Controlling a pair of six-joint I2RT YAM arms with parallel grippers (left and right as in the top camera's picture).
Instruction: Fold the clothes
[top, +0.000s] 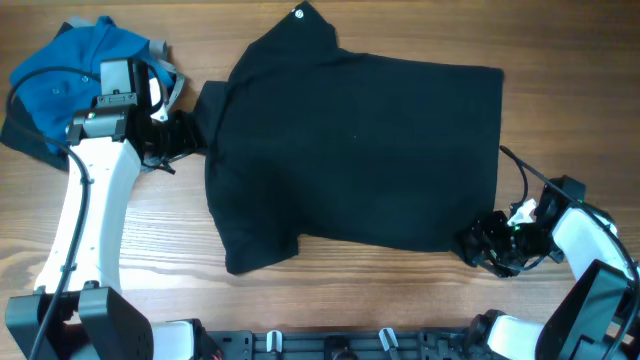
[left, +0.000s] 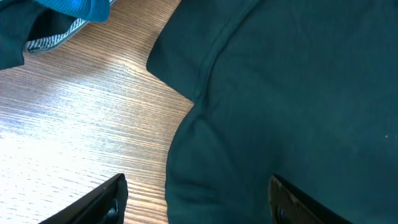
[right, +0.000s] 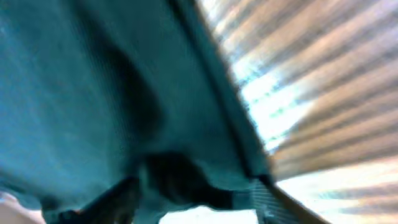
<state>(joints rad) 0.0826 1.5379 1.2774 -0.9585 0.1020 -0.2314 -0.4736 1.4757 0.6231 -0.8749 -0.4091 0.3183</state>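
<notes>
Looks like the grab-the-edges step: black shirt (top: 360, 150) lies spread mid-table, no fold yet.
Right gripper (top: 490, 243) is at the near right hem corner, its jaws part open. Left gripper (top: 180, 135) hovers over the left sleeve edge, jaws wide and holding nothing. Next, both probably need to pinch cloth. The long axis runs left-right, with the tag (top: 300, 12) at the far edge.

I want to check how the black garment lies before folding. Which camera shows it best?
Overhead: the whole garment shows there, spread out, with its full outline. The left wrist view shows only one stretch of it along an edge, with some creases. The right wrist view is a blurred close-up of its edge.
</notes>
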